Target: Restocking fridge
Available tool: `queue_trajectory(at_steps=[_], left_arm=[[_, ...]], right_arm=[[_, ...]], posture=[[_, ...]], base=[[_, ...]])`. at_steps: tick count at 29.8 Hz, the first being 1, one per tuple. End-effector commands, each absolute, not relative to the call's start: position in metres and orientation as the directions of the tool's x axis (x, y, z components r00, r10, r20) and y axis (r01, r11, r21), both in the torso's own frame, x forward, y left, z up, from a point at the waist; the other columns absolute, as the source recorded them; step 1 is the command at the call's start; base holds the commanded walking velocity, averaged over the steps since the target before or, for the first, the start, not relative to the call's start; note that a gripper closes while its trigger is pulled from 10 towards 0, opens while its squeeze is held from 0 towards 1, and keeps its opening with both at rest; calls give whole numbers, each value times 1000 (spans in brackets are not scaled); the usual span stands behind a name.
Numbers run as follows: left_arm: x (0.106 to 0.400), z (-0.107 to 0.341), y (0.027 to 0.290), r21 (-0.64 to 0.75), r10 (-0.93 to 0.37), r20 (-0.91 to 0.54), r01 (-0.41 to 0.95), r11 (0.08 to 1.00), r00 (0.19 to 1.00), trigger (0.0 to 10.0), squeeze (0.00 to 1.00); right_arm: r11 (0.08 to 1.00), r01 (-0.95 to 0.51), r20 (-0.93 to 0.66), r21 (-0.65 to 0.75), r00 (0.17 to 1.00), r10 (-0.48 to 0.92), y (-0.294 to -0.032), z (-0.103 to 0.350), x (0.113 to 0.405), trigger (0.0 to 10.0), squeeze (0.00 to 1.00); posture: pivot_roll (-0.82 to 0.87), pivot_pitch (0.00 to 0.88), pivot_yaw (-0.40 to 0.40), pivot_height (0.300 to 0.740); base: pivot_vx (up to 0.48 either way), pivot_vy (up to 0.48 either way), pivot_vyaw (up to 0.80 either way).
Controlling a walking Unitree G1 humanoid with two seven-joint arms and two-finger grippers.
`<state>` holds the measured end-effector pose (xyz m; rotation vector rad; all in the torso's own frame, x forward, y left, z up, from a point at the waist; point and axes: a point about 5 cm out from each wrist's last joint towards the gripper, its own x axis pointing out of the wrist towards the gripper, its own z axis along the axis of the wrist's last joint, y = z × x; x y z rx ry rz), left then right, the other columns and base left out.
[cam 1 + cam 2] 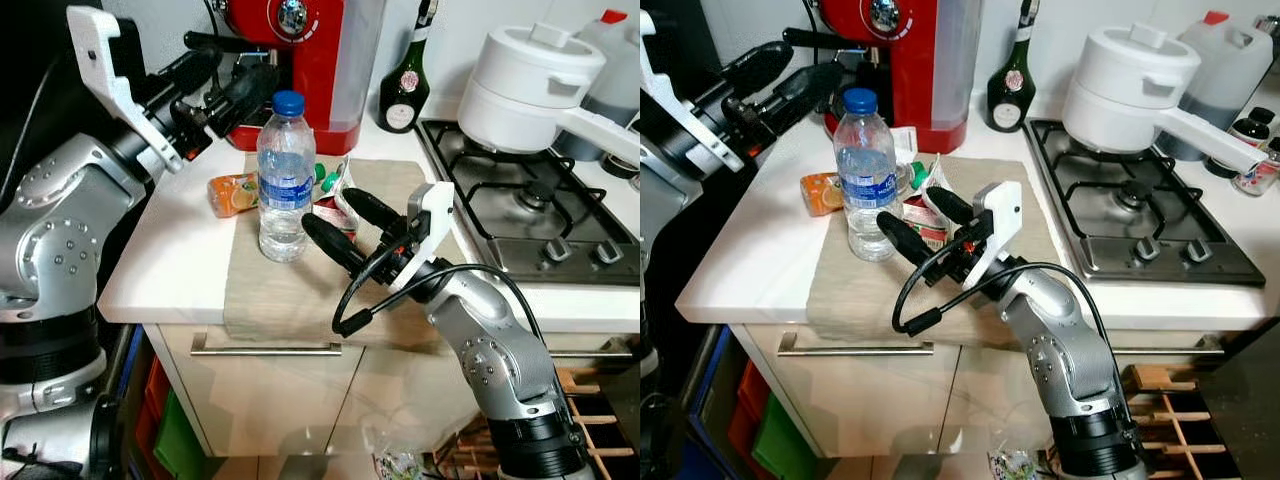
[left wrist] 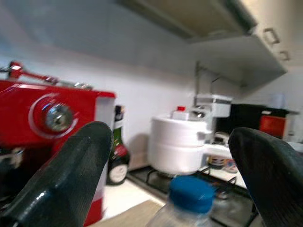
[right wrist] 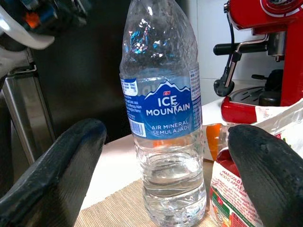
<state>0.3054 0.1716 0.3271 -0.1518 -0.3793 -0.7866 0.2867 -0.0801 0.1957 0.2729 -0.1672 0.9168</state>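
A clear water bottle (image 1: pixel 285 180) with a blue cap and blue label stands upright on a beige cloth (image 1: pixel 290 280) on the white counter. My right gripper (image 1: pixel 330 220) is open just to the right of the bottle's lower half, fingers pointing at it and apart from it. The bottle (image 3: pixel 165 118) stands between those two fingers, further off. My left gripper (image 1: pixel 225 85) is open, raised behind and left of the bottle's cap (image 2: pixel 191 194). A red-and-white carton (image 3: pixel 236 198) lies beside the right gripper. An orange packet (image 1: pixel 232 193) lies left of the bottle.
A red coffee machine (image 1: pixel 315 60) stands at the back of the counter, a dark glass bottle (image 1: pixel 405 85) beside it. To the right is a gas hob (image 1: pixel 530 215) with a white pot (image 1: pixel 530 85). Below the counter runs a drawer with a metal handle (image 1: pixel 265 349).
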Motion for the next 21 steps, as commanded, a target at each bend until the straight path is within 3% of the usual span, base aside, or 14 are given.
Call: queue_trajectory(at_steps=[1, 8, 21], left_arm=[[302, 332, 164, 35, -695, 402, 748, 662, 596, 10000, 0], [300, 322, 152, 93, -779, 320, 801, 592, 539, 10000, 0], [300, 304, 143, 150, -828, 183, 818, 556, 529, 10000, 0]], right_arm=[[592, -791, 264, 152, 610, 747, -84, 197, 287, 10000, 0], [594, -791, 262, 150, 611, 747, -83, 197, 287, 10000, 0], [589, -793, 259, 152, 607, 751, -82, 196, 287, 10000, 0]], posture=[[-18, 0, -22, 740], [-19, 0, -19, 740], [-21, 0, -18, 740]], base=[[0, 0, 0], [0, 0, 0], [0, 0, 0]])
